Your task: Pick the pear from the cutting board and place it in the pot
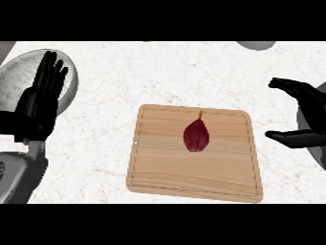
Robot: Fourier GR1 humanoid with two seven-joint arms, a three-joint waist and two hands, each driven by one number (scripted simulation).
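I see the dark red, pointed pear [196, 135] lying on the pale wooden cutting board [165, 172], mid-bench [123, 86]. The round grey pot [10, 79] far left looks empty behind my flat left hand [42, 95]. My right hand [313, 115] gapes wide, holding nothing.

Pear [196, 135]: dark red, slim, stem pointing to 12 o'clock, lying flat | on wooden cutting board [193, 182], just above centre | Pot [10, 76]: grey, round, at board's 10 o'clock, well apart
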